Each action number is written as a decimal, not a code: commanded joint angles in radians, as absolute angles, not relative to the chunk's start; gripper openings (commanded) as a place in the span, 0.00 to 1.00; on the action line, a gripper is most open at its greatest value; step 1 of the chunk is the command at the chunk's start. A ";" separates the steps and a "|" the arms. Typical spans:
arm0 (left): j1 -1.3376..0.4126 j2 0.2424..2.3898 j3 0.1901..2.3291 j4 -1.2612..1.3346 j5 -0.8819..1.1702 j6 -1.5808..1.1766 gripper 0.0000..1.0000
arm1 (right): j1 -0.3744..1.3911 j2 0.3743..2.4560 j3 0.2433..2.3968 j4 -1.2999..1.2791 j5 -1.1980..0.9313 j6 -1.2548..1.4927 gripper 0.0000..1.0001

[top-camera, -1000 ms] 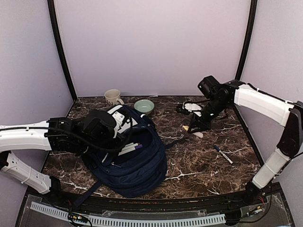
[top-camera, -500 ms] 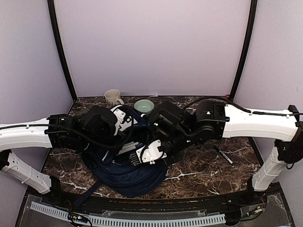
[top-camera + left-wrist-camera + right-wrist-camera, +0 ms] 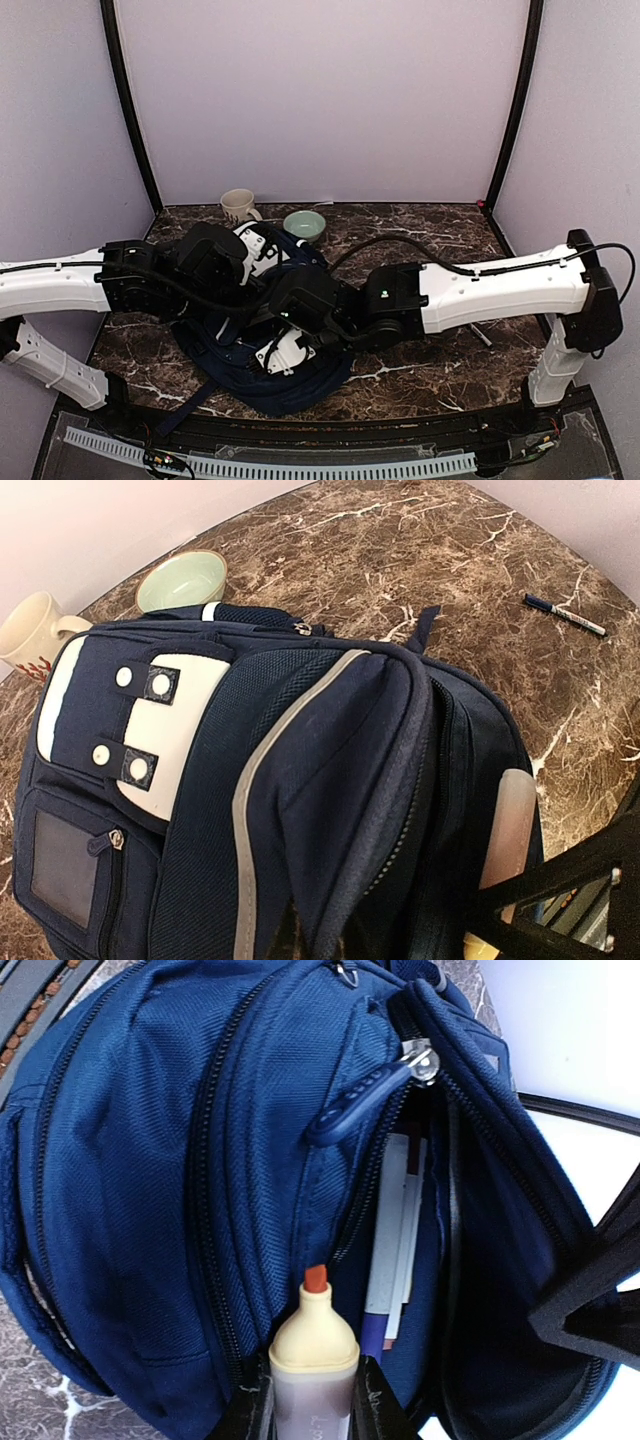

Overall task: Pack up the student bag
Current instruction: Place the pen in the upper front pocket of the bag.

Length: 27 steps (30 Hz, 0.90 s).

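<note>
The student bag (image 3: 300, 385) is a navy backpack lying in front of my left arm, its main compartment open. My left gripper (image 3: 262, 300) is shut on the bag's front flap (image 3: 330, 780) and holds it up; its fingertips barely show at the bottom of the left wrist view. My right gripper (image 3: 312, 1400) is shut on a highlighter (image 3: 312, 1340) with a cream collar and orange tip, pointing into the open compartment. Pens lie inside. The highlighter also shows in the left wrist view (image 3: 510, 830).
A cream mug (image 3: 237, 205) and a green bowl (image 3: 304, 224) stand behind the bag by the back wall. A blue-and-white pen (image 3: 563, 614) lies on the marble table to the right. A zipper pull (image 3: 360, 1100) hangs over the opening.
My right arm has swung from the back right of the table across to the bag, carrying the highlighter over the opening. My left arm has held still with the flap.
</note>
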State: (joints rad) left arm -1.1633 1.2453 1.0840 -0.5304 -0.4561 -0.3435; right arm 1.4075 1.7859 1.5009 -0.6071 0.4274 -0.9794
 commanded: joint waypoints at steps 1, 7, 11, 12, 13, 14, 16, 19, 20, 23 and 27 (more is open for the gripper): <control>-1.161 1.194 1.135 -0.462 -0.472 -0.343 0.00 | 1.402 1.826 1.507 -0.444 0.500 -1.020 0.16; -1.161 1.177 1.126 -0.463 -0.474 -0.348 0.00 | 1.380 1.893 1.516 -0.350 0.534 -1.030 0.18; -1.161 1.167 1.121 -0.463 -0.471 -0.351 0.00 | 1.373 1.910 1.455 -0.164 0.621 -1.075 0.29; -1.161 1.166 1.120 -0.465 -0.471 -0.350 0.00 | 1.373 1.908 1.442 -0.113 0.636 -1.081 0.33; -1.161 1.165 1.119 -0.465 -0.470 -0.350 0.00 | 1.373 1.905 1.429 -0.071 0.650 -1.087 0.37; -1.161 1.163 1.117 -0.465 -0.470 -0.351 0.00 | 1.373 1.901 1.419 -0.036 0.660 -1.092 0.39; -1.161 1.161 1.113 -0.465 -0.471 -0.352 0.00 | 1.373 1.894 1.406 0.018 0.683 -1.099 0.40; -1.161 1.158 1.106 -0.456 -0.470 -0.353 0.00 | 1.374 1.878 1.379 0.111 0.715 -1.124 0.43; -1.161 1.159 1.105 -0.454 -0.468 -0.352 0.00 | 1.373 1.872 1.371 0.149 0.726 -1.131 0.44; -1.161 1.160 1.103 -0.452 -0.468 -0.352 0.00 | 1.373 1.854 1.349 0.207 0.741 -1.151 0.45; -1.161 1.160 1.103 -0.453 -0.466 -0.352 0.00 | 1.373 1.834 1.323 0.252 0.749 -1.156 0.45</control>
